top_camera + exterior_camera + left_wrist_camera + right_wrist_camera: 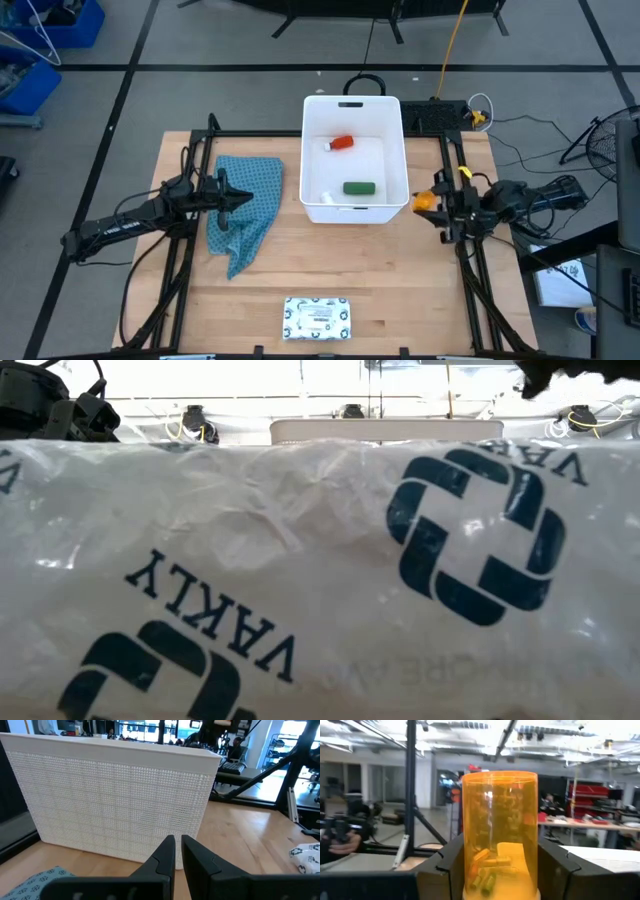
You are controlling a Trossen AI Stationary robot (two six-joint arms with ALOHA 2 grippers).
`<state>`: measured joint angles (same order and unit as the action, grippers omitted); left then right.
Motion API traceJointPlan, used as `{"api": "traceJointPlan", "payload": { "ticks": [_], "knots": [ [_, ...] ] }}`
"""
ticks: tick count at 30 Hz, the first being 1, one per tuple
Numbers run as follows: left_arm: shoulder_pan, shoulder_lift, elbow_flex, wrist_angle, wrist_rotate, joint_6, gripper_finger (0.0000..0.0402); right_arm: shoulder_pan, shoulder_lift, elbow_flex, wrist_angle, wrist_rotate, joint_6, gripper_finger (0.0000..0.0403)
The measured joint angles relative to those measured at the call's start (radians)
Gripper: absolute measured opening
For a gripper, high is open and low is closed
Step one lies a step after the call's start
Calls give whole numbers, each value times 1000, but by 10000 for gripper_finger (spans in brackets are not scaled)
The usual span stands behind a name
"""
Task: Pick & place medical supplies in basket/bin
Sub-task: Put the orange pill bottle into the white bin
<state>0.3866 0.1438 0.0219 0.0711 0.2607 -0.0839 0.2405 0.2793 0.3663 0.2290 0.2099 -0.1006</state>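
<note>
The white basket [392, 150] stands at the table's far middle. A red tube [341, 143] and a green oblong piece [359, 187] lie in it. To the basket's right, my right gripper [428, 201] is shut on an orange pill bottle [500, 830]. My left gripper [177, 851] is shut and holds nothing. It points level at the basket's left wall [115, 800], above a blue cloth [245, 210]. A flat white packet [317, 317] lies flat at the table's near edge and fills the low view [320, 580]. My right gripper pinches the bottle's round side wall [470, 855] between its two fingers [445, 867], one on each side. The fingers come about level from the table's right. The bottle stands upright in the hold, clear of the table, with pills lying in its lower part.
The blue cloth lies crumpled left of the basket. Dark frame rails [465, 260] run along the table's left and right sides. Bare wood [400, 290] lies between the basket and the packet.
</note>
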Motion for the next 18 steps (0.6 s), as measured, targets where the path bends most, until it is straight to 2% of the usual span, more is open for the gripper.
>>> {"api": "traceJointPlan", "payload": {
  "ticks": [3, 8, 12, 18],
  "knots": [
    [0, 0, 0, 2, 0, 2, 35, -59, 131, 125, -71, -20, 2, 163],
    [0, 0, 0, 10, -1, 2, 35, -209, 369, 409, -299, -59, -15, 163],
    [0, 0, 0, 9, -1, -5, 35, -391, 571, 636, -462, -254, -17, 164],
    [0, 0, 0, 2, 0, -14, 35, -649, 839, 870, -583, -520, -19, 164]
  ]
}}
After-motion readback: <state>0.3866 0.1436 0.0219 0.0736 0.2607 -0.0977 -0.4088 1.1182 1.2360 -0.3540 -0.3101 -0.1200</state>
